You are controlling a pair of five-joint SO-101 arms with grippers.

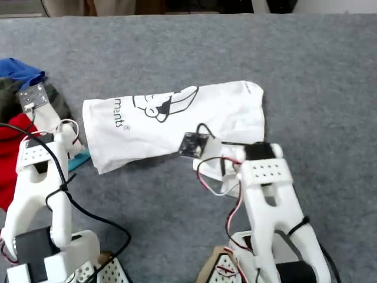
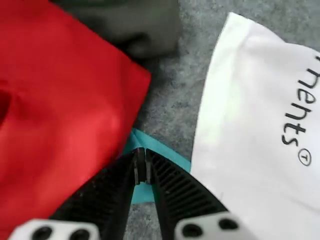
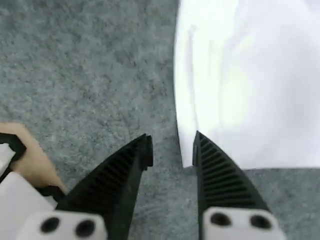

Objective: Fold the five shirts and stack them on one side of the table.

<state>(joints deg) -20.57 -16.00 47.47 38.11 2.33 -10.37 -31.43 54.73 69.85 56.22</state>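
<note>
White printed cotton shirt (image 1: 171,124) lies mid-counter, folded into a long band. My right jaws stand part-open, its near hem running between them just above the grey felt counter (image 3: 75,60) (placed to nip that edge, I judge). My left jaws are pressed shut with nothing between them. Their tips rest over a teal cloth edge (image 2: 150,150) between the crumpled red shirt (image 2: 60,110) and the white one, beside the unfolded heap and clear of the fold.

High view looks down on the tabletop (image 1: 318,65) from the robot's side; wrist views sit close behind the left end effector (image 2: 141,167) and right end effector (image 3: 172,147); all share the white shirt (image 1: 171,121)
</note>
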